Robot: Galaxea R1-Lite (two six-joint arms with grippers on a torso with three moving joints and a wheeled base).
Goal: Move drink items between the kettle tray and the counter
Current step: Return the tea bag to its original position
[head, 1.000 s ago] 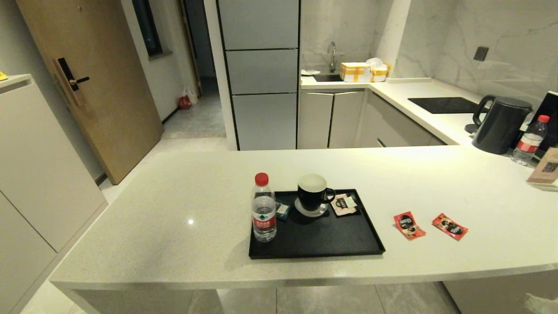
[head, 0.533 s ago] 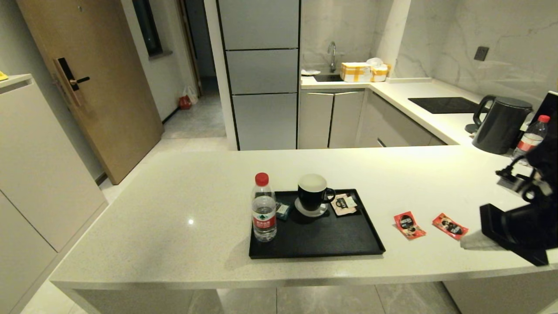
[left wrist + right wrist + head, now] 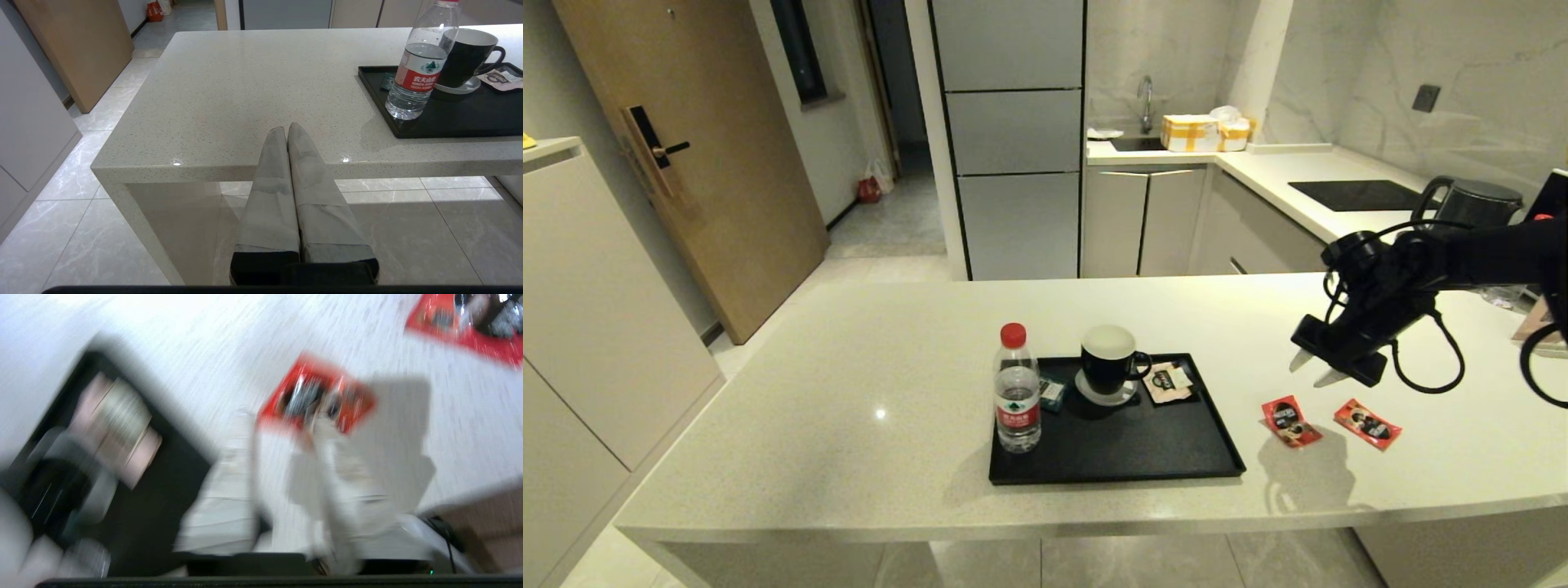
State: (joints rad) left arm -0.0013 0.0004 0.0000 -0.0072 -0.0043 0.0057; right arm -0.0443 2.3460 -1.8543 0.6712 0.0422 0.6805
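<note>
While both red sachets [image 3: 1289, 421] [image 3: 1366, 424] lie on the counter [image 3: 849, 408] just beside the kettle tray [image 3: 1119, 445], nothing is moved yet. Above the sachet nearer the tray, the right gripper [image 3: 1312, 370] hovers part open and empty. Off the counter's edge, far from the tray, the left gripper [image 3: 287, 132] sits closed.

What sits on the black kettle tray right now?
On the kettle tray: a water bottle, a black mug on a coaster, a cream sachet, and a teal packet partly hidden behind the bottle.
</note>
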